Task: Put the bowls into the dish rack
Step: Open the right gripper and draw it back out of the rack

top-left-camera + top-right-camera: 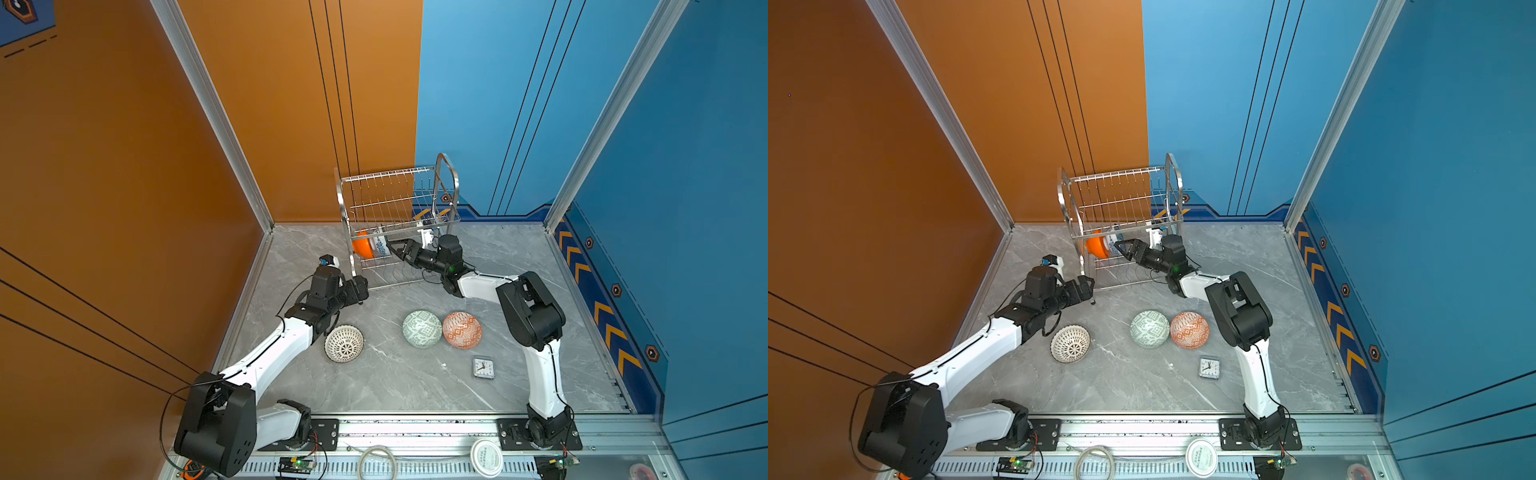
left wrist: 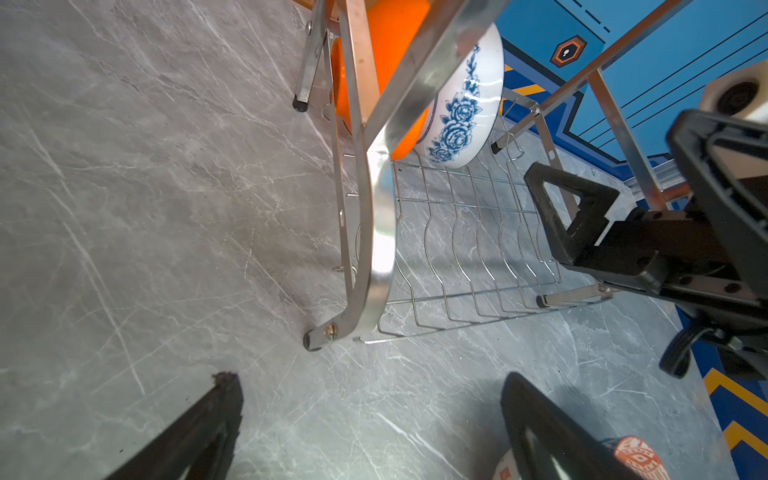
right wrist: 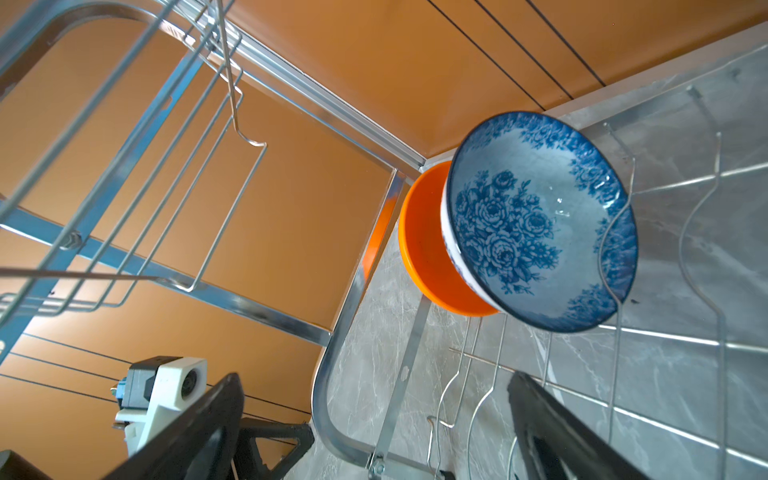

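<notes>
The silver dish rack [image 1: 399,208] stands at the back of the table. On its lower shelf the orange bowl [image 3: 424,249] and the blue flowered bowl [image 3: 540,220] stand on edge, side by side. My right gripper [image 1: 392,248] is open inside the lower tier, just right of the blue bowl and clear of it. My left gripper [image 1: 361,288] is open and empty by the rack's front left leg [image 2: 316,338]. The white lattice bowl [image 1: 344,343], the green bowl [image 1: 422,328] and the orange-red bowl [image 1: 462,330] lie upside down on the table.
A small square clock [image 1: 483,368] lies on the table, in front of the orange-red bowl. A white round lid [image 1: 486,457] and a cable coil [image 1: 377,462] sit on the front rail. Orange and blue walls close in the back and both sides.
</notes>
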Tool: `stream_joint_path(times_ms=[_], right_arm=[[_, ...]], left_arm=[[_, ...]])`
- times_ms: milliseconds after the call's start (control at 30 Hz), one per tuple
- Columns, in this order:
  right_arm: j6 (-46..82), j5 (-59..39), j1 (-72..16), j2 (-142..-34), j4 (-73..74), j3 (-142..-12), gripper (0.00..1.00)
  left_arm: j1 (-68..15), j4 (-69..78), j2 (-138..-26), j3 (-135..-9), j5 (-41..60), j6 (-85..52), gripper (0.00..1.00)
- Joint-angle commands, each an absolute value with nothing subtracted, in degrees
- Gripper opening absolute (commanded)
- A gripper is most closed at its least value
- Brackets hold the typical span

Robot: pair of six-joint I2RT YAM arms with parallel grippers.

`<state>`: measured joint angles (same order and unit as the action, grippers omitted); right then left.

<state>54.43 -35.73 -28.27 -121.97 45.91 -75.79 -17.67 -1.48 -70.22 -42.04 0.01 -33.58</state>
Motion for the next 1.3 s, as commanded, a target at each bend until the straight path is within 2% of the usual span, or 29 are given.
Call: stream_joint_path(times_ms=[0, 767, 1267], right_arm=[[54.62, -35.23, -29.09, -119.20, 48.97, -73.14, 1.00], [50.90, -34.99, -29.82, -106.65, 47.18, -59.26, 1.00], [41.69, -30.43, -31.72, -96.33, 33.04, -55.46, 1.00]], left_arm=[[-18.05, -3.10, -68.49, -41.22, -1.22, -33.84, 0.98], [-20.79, -6.39, -63.16, -39.00, -2.89, -34.37, 0.98], [-21.38, -8.68, -57.59, -36.42, -2.51, -34.80, 0.98]])
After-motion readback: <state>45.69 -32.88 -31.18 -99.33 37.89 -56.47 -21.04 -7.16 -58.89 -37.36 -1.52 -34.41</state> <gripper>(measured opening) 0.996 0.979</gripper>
